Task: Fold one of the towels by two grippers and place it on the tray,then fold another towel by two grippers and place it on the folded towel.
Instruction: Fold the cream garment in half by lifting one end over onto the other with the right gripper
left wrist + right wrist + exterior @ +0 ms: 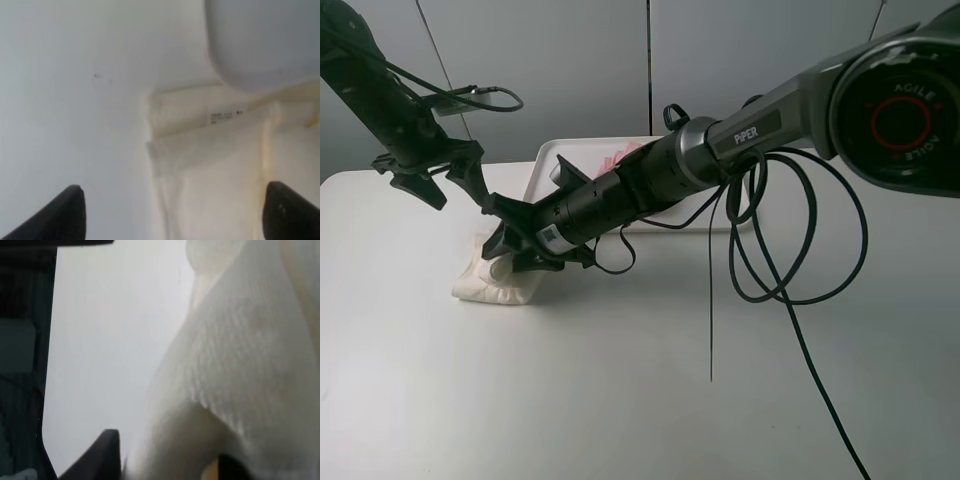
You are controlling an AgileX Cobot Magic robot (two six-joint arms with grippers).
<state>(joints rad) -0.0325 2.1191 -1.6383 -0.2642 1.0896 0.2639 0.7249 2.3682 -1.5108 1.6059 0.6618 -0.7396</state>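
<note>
table (620, 400): white, bare near side
cream towel (495, 285): folded, left
left pincer (172, 212): spread above towel
right pincer (510, 255): on towel, grip unclear

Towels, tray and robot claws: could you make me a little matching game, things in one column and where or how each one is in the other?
Things:
1. cream towel
2. pink towel
3. white tray
4. left gripper

Places or states:
A. lying on the tray, mostly hidden by the right arm
B. hanging above the table, fingers spread wide
C. folded on the table in front of the tray
D. at the back of the table

Pairs: 1-C, 2-A, 3-D, 4-B
</note>
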